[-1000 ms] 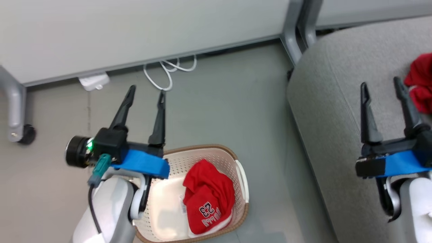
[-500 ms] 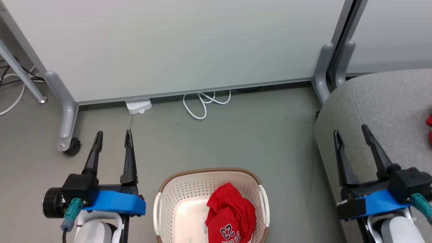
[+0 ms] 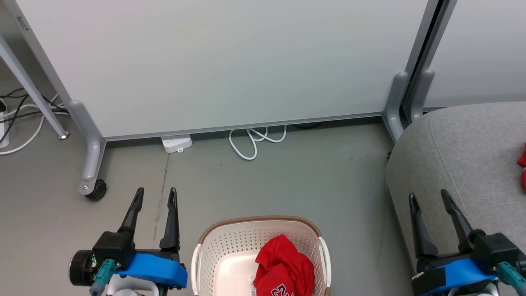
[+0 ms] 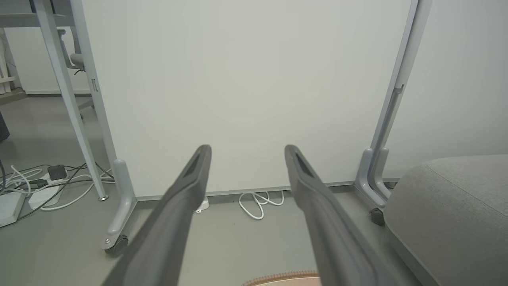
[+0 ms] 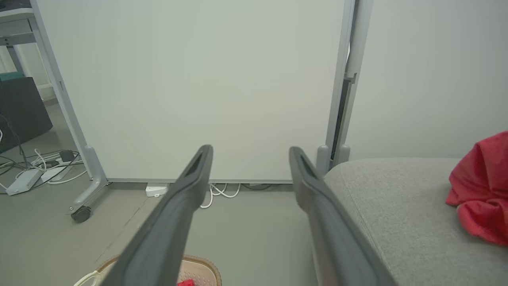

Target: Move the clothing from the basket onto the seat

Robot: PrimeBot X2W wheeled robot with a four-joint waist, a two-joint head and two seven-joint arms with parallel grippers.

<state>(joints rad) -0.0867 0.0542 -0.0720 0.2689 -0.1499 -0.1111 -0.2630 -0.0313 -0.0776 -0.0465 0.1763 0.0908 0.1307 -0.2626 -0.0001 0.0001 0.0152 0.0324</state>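
- Both grippers are empty. The left gripper (image 3: 157,191) and right gripper (image 3: 428,195) each have their fingers spread wide with nothing between them, tips aimed away from the robot at the white panel (image 3: 230,61).
- One plain red piece (image 5: 480,190) lies on the seat (image 3: 460,156), out toward its right side. The jersey (image 3: 283,267) with the "23" sits in the basket (image 3: 259,219), bunched against its right wall, on the floor (image 3: 287,172) between the two arms.
- The bit that matters: the jersey lies back from both sets of fingertips, closer to the robot's body and lower down. It's right of the left gripper and left of the right one, so whichever arm goes probably has to swing inward and tip down.
- The left gripper looks nearer, as its blue mount (image 3: 152,269) is just beside the basket's left rim. The right one sits at the seat's left edge, well apart from the basket, though handier for the drop-off.
- The jersey is a crumpled heap that seems longer along the near-far line, number end toward the robot. The head view's bottom edge cuts it off, so its true long axis can't be told.
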